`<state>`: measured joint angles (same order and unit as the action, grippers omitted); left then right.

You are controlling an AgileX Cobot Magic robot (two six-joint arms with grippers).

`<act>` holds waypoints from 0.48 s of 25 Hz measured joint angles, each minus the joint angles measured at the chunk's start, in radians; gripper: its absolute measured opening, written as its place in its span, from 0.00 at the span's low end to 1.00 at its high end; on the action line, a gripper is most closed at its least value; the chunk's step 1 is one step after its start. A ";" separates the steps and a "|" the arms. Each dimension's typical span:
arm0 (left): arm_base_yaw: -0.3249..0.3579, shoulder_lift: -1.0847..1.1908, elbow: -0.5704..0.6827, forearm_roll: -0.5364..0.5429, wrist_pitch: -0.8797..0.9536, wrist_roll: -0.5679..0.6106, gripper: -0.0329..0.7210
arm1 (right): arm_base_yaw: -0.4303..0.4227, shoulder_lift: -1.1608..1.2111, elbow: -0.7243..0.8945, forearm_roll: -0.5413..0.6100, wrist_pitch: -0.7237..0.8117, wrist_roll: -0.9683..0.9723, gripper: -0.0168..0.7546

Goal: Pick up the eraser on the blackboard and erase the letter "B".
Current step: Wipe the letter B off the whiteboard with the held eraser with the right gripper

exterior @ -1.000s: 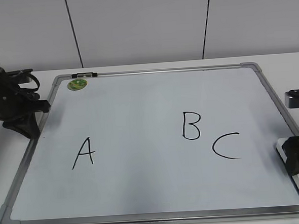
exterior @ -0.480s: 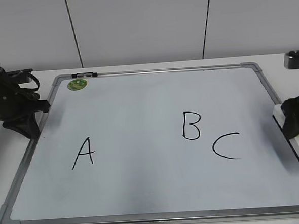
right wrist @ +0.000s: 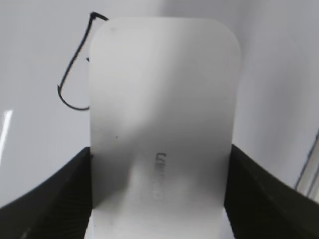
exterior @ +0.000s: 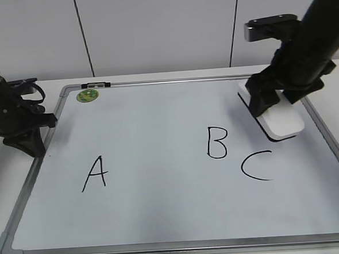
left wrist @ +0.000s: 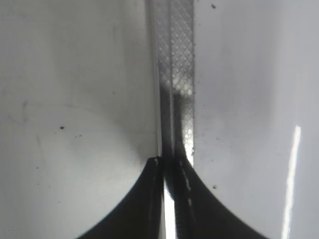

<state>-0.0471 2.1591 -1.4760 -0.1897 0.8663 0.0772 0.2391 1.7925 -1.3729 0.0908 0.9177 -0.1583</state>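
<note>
The white blackboard (exterior: 159, 139) with its grey frame lies flat and bears black letters A (exterior: 95, 173), B (exterior: 217, 142) and C (exterior: 257, 166). My right gripper (exterior: 274, 100) is shut on the white eraser (exterior: 281, 120) and holds it above the board, right of and a little beyond the B. In the right wrist view the eraser (right wrist: 162, 129) fills the space between the jaws (right wrist: 159, 199), and a curved black stroke (right wrist: 75, 79) shows left of it. My left gripper (exterior: 32, 138) is shut and rests at the board's left frame (left wrist: 174, 74).
A round green sticker (exterior: 87, 96) and a black clip (exterior: 95, 85) sit at the board's far left corner. A white wall with dark seams stands behind the table. The board's near edge (exterior: 182, 245) lies at the front of the view.
My right arm has lifted the eraser from the board's near right corner and carried it up and left, over the board near the B. The left arm has not moved.
</note>
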 joint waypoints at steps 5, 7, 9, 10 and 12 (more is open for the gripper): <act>0.000 0.000 0.000 -0.002 0.000 0.000 0.09 | 0.025 0.182 -0.197 -0.009 0.028 -0.034 0.72; 0.000 0.000 -0.002 -0.002 0.000 0.000 0.09 | 0.025 0.263 -0.283 -0.013 0.060 -0.058 0.72; 0.000 0.000 -0.002 -0.004 0.002 0.000 0.09 | 0.025 0.335 -0.358 -0.020 0.097 -0.088 0.72; 0.002 0.000 -0.002 -0.004 0.002 0.000 0.09 | 0.025 0.371 -0.398 -0.020 0.113 -0.101 0.72; 0.002 0.000 -0.002 -0.007 0.002 0.000 0.09 | 0.025 0.432 -0.467 -0.022 0.144 -0.127 0.72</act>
<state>-0.0451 2.1591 -1.4775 -0.1963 0.8679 0.0772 0.2644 2.2248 -1.8394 0.0684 1.0614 -0.2852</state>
